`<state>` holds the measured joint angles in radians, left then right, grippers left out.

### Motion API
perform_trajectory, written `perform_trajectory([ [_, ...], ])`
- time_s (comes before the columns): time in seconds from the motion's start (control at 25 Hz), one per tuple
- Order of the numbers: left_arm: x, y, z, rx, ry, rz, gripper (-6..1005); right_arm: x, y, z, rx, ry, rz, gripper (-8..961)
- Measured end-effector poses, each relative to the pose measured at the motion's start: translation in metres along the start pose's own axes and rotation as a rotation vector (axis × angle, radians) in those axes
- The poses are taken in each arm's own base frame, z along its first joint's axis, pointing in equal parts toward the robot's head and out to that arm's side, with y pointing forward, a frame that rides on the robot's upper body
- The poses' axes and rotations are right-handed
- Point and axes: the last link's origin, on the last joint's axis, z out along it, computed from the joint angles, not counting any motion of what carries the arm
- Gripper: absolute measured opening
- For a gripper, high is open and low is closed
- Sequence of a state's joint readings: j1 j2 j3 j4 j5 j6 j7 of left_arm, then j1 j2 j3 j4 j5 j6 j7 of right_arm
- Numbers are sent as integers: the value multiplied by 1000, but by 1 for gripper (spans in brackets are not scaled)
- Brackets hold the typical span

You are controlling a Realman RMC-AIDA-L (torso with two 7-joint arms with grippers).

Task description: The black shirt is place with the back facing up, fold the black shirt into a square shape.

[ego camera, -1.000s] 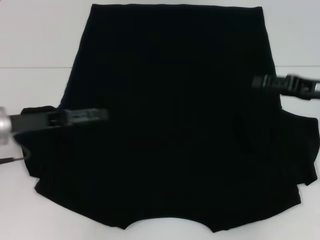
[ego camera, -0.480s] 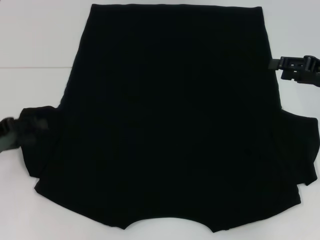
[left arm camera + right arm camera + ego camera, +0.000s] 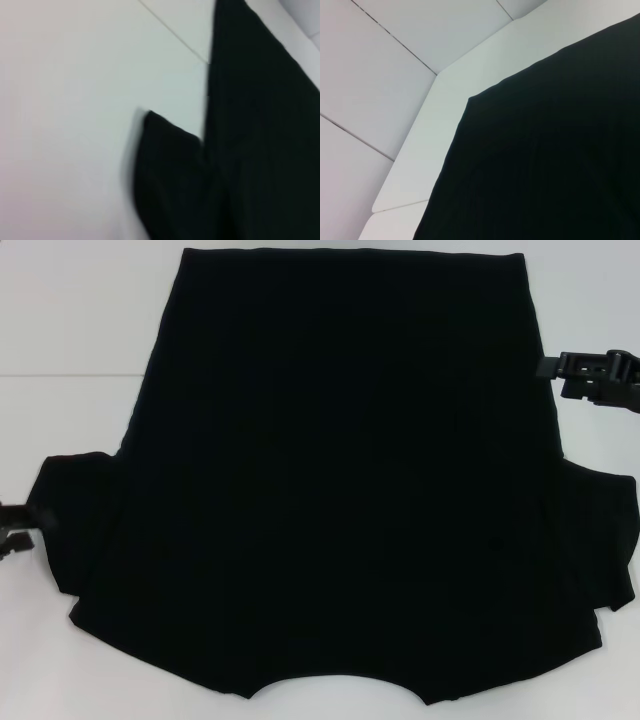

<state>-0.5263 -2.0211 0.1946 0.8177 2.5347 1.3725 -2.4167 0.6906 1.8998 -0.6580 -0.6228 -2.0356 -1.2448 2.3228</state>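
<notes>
The black shirt (image 3: 340, 490) lies spread flat on the white table (image 3: 70, 340), plain side up, with its hem far from me and its collar notch at the near edge. Both short sleeves stick out at the sides. My left gripper (image 3: 14, 522) hangs at the picture's left edge, just beside the left sleeve tip. My right gripper (image 3: 552, 368) hovers just off the shirt's right side, above the right sleeve. The left wrist view shows the left sleeve and side of the shirt (image 3: 250, 150). In the right wrist view a far hem corner of the shirt (image 3: 545, 150) shows.
A thin seam (image 3: 60, 375) crosses the white table. Bare table surface borders the shirt on the left and right. The right wrist view shows the table's far edge (image 3: 435, 80) with pale panels beyond it.
My left gripper has pulled back leftward from over the shirt's left part to the picture's edge. The right gripper moved right and slightly farther off the shirt, then held still. The shirt lies unchanged.
</notes>
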Motion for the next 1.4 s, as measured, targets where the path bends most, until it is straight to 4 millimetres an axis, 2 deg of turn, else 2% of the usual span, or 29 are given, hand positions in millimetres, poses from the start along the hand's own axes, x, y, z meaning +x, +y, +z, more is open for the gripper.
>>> perform_trajectory([
  [0.2,-4,-7,8,51,-17,-1,493,0,-1,-1,1,-3,5,715],
  [0.44,-5,-8,14,60,-14,-4,494,-1,-1,-1,2,-7,14,715],
  [0.76,-3,4,29,52,-39,25,493,0,-3,-3,4,-9,19,715],
  [1.4,-1,6,28,42,-32,20,196,2,-6,-7,6,-11,29,714],
])
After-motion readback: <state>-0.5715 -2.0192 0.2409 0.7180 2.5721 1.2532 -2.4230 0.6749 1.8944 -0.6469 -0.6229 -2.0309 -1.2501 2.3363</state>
